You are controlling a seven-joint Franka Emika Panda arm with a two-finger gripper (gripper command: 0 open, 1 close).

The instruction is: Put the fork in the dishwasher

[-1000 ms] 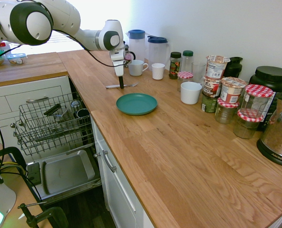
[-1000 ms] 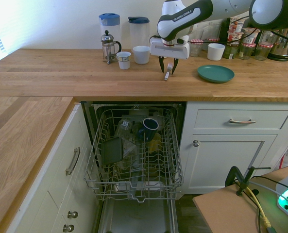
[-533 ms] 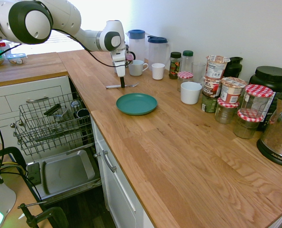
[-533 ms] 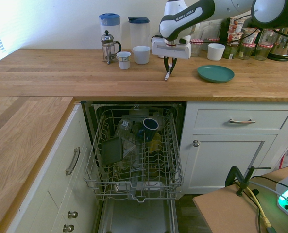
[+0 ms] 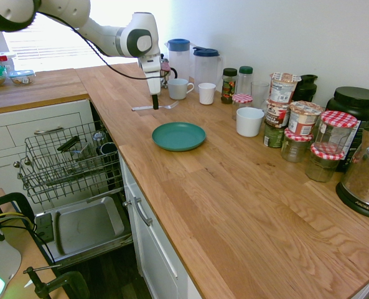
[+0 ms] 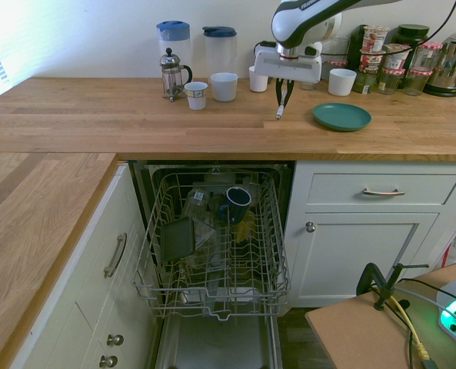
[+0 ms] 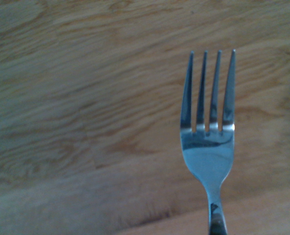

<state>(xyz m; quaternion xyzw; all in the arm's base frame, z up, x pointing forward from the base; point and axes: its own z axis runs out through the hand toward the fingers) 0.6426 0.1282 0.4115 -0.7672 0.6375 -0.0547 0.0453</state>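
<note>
Home kitchen: wooden worktop (image 5: 234, 205), open dishwasher (image 6: 212, 254), jars (image 5: 305, 134).

Fork (image 5: 153, 106) hangs level in the claw (image 5: 154, 104) above the worktop (image 5: 234, 187), plate (image 5: 178, 136) at its five o'clock, mugs (image 5: 180, 88) at two o'clock, dishwasher (image 5: 66, 163) rack below at seven o'clock.

First exterior: high, looking along surface (image 5: 234, 187) lengthwise; second exterior: facing open dishwasher (image 6: 212, 246) head-on from opposite side; both share teal plate (image 5: 178, 136); wrist: close above fork (image 7: 208, 142).
</note>
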